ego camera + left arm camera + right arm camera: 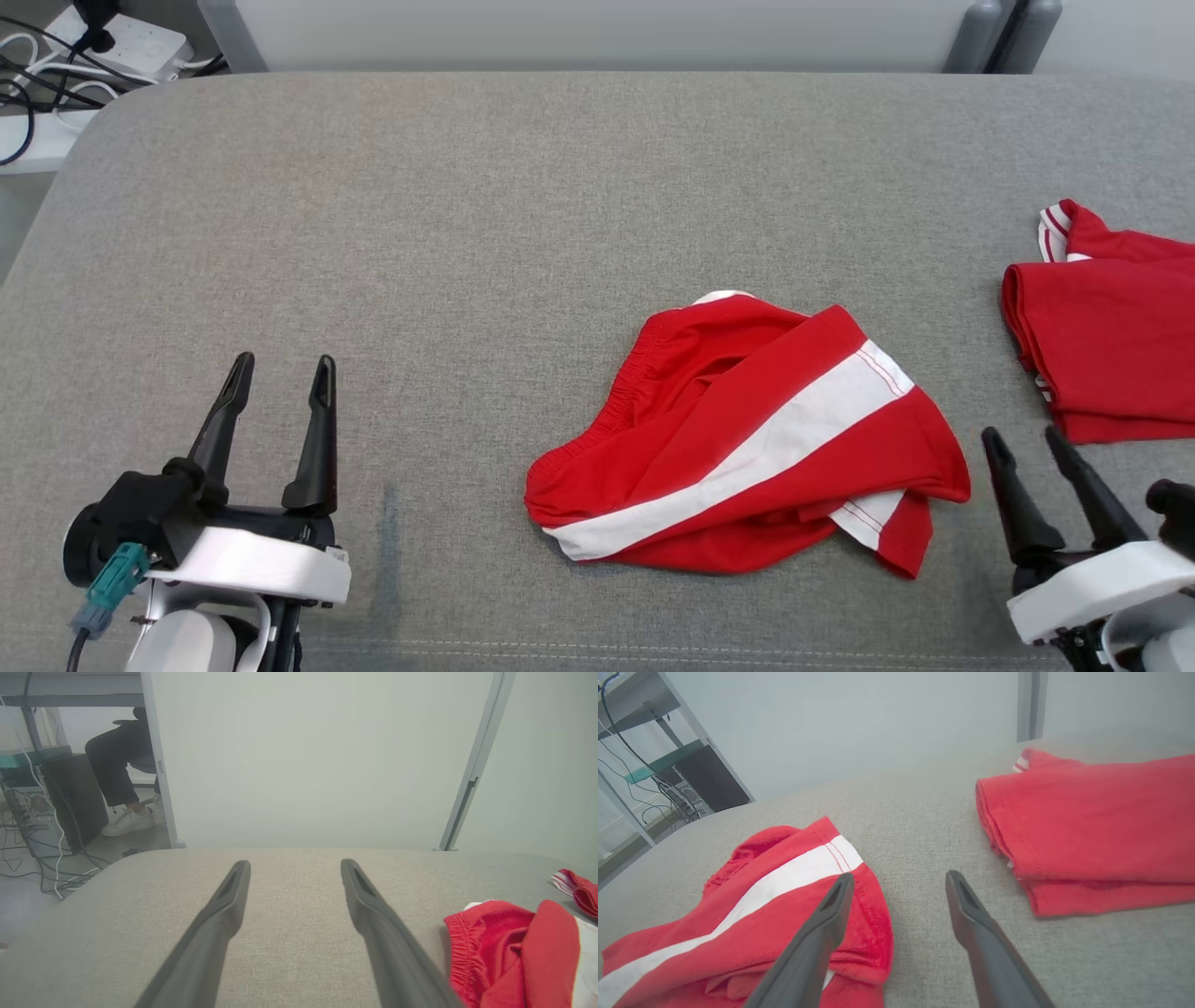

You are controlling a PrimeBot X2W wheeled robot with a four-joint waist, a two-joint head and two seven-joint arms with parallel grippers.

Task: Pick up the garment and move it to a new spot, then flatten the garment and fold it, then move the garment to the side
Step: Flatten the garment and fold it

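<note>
Red shorts [747,439] with a white stripe, crumpled mid-way across the grey fabric tabletop [467,233], right gripper [1022,435] low beside their right edge, fingers spread, empty, left gripper [285,361] well apart at left, fingers wide, empty, both pointing forward, folded red garment [1111,345] far right

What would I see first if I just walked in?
The bright red shorts with a white stripe, crumpled in the middle of the grey table. Next, a folded red garment at the table's right edge. The left gripper and right gripper sit at the near corners, dark fingers open and empty.
</note>
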